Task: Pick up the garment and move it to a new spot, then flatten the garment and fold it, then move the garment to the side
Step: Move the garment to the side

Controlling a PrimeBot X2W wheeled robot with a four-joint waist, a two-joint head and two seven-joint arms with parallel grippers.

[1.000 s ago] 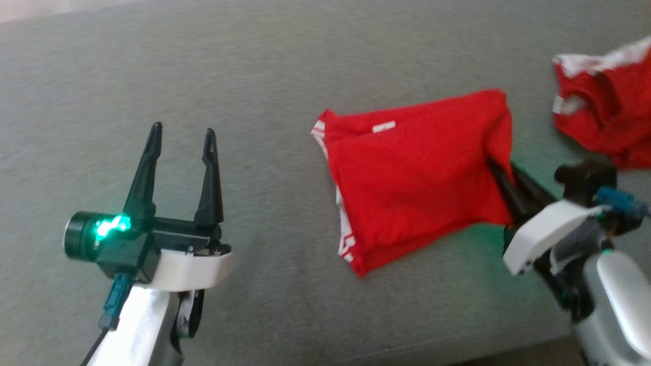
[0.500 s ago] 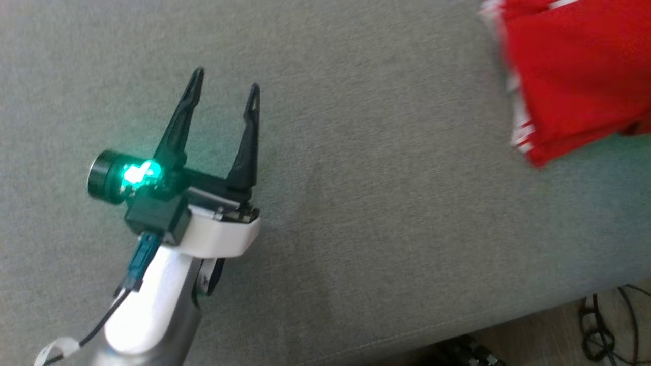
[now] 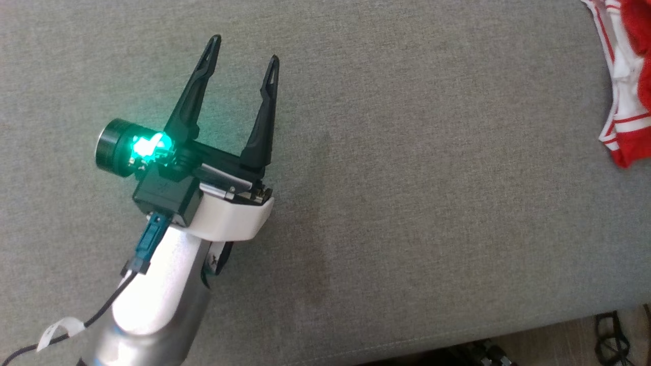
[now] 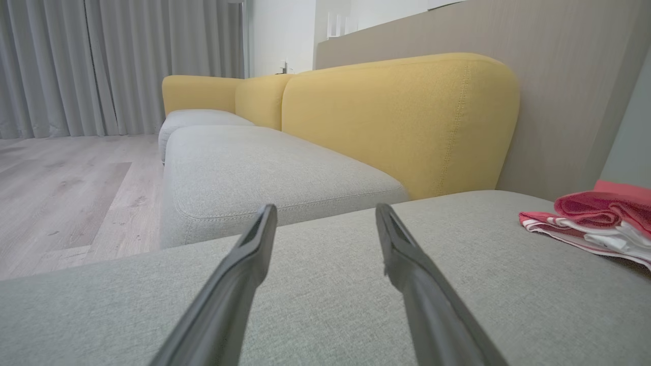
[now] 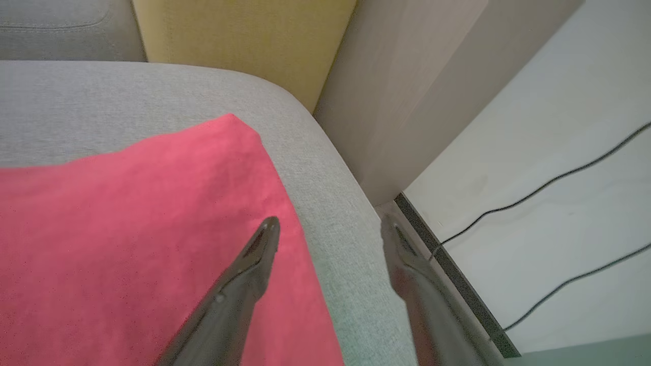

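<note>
L end effector [image 3: 245,49] is left of centre in head view, fingers spread wide w/ nothing btw them and a green light lit at its base, over bare grey seat [image 3: 432,203]. Garment [image 3: 629,150] pokes in at upper right edge of that frame, red w/ white stripes, well apart from L end effector. R wrist view: R end effector [image 5: 330,222] also wide, holding nothing. One finger overlaps the garment, and the gap shows the seat edge. Garment lies flat at lower left there, near seat's rounded corner, below yellow backrest [image 5: 244,40]. Cables [image 5: 534,190] at right.
</note>
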